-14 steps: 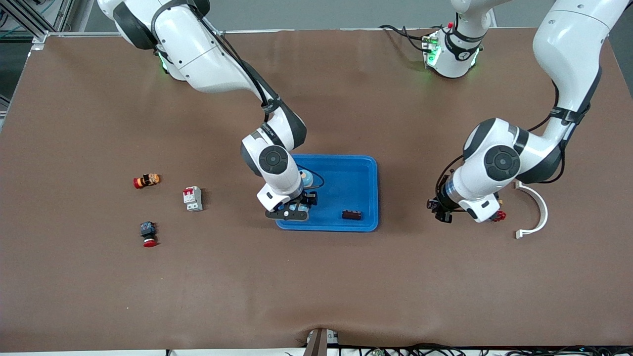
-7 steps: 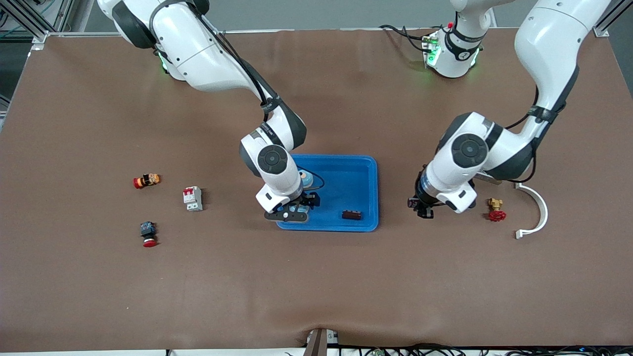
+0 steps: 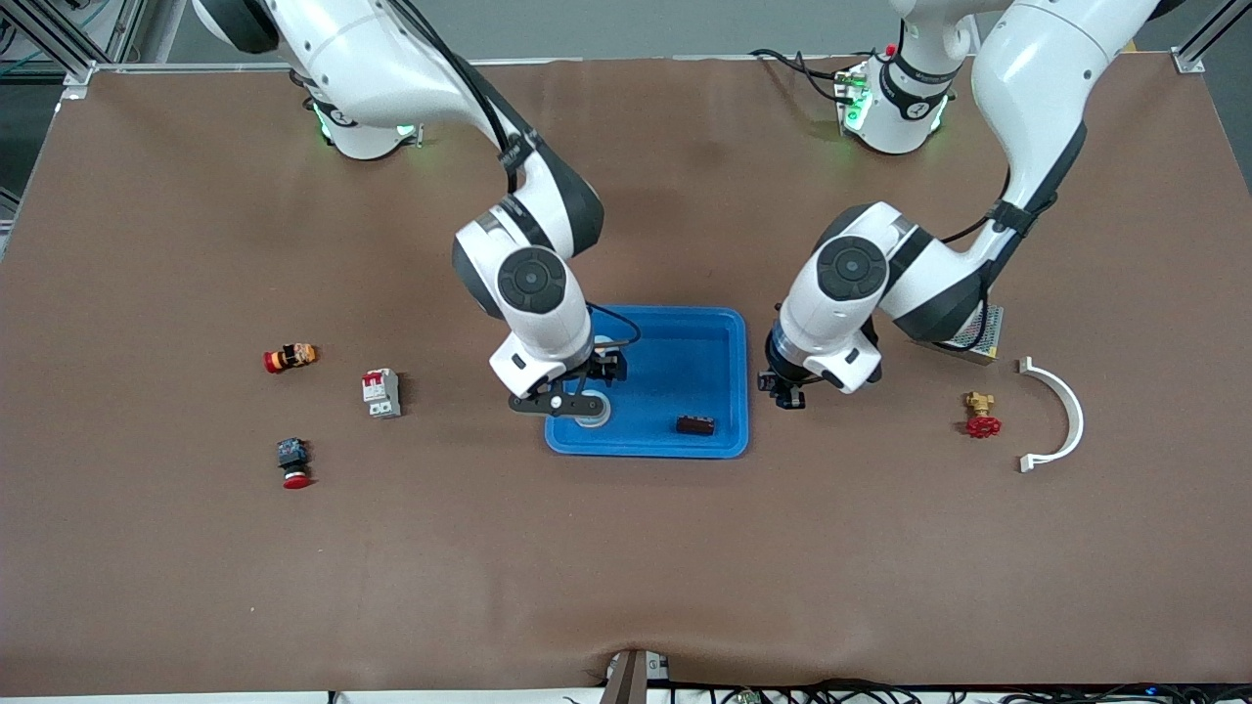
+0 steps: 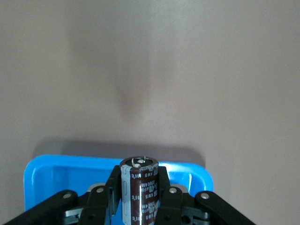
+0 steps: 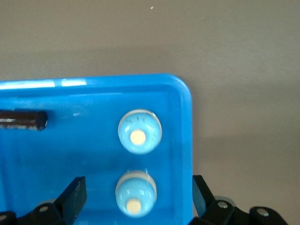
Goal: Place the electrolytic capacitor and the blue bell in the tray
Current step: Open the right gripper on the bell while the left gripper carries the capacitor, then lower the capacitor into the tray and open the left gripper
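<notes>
The blue tray (image 3: 685,315) lies mid-table. My right gripper (image 3: 558,403) hangs open and empty over the tray's end toward the right arm. In the right wrist view two blue bells lie in the tray (image 5: 185,140). One bell (image 5: 136,194) is below and between the open fingers (image 5: 76,193), the other bell (image 5: 139,132) is nearer the tray's corner. One bell (image 3: 593,413) shows in the front view. A dark capacitor (image 3: 695,424) lies in the tray. My left gripper (image 3: 787,394) is shut on a dark brown electrolytic capacitor (image 4: 139,190), above the table beside the tray's rim (image 4: 42,176).
A brass valve with a red handle (image 3: 981,418), a white curved bracket (image 3: 1061,411) and a metal mesh box (image 3: 981,328) lie toward the left arm's end. A white and red breaker (image 3: 381,393) and two red push buttons (image 3: 290,358) (image 3: 293,462) lie toward the right arm's end.
My left gripper has carried the capacitor from near the valve to beside the tray. My right gripper has lifted off a bell that now lies in the tray.
</notes>
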Robot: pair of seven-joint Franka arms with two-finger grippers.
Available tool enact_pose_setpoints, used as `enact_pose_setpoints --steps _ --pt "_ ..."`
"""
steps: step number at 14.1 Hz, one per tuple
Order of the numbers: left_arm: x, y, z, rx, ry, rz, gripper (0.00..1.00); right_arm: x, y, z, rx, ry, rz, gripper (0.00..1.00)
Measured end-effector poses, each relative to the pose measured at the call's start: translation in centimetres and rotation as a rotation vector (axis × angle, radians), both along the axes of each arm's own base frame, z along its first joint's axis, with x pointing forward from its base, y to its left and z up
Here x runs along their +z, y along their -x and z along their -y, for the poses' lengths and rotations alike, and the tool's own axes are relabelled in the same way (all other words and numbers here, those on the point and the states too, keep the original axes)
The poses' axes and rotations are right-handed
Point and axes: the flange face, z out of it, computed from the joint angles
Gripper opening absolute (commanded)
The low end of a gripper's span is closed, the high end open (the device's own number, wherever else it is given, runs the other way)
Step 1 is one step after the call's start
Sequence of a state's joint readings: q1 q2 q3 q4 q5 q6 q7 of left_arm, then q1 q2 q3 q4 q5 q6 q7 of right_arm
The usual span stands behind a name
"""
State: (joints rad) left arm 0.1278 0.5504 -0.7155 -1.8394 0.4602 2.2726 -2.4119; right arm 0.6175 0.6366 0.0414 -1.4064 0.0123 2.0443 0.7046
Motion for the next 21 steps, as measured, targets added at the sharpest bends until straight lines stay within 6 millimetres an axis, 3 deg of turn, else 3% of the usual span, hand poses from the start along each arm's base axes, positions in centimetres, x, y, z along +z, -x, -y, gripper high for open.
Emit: enact_pose_setpoints --steps 4,8,14,17,21 --pt "0.0 2.2 3.6 0.018 0.008 0.000 0.00 8.1 1.6 2.0 0.021 0.028 -0.033 1.00" --pt "-0.3 4.3 6.6 0.016 0.020 0.002 0.00 14.2 3.2 4.1 0.019 0.041 -0.053 1.00" --pt "-2.1 4.9 7.1 -0.024 0.011 0.008 0.00 22.2 5.0 12.7 0.090 0.042 -0.058 1.00" --pt "-3.3 5.3 7.9 -0.052 0.023 0.021 0.00 24.7 7.2 16.9 0.103 0.040 -0.053 1.00" --pt "-5.1 5.6 8.1 -0.077 0.008 0.031 0.00 25.2 8.5 20.2 0.092 0.049 -0.054 1.00"
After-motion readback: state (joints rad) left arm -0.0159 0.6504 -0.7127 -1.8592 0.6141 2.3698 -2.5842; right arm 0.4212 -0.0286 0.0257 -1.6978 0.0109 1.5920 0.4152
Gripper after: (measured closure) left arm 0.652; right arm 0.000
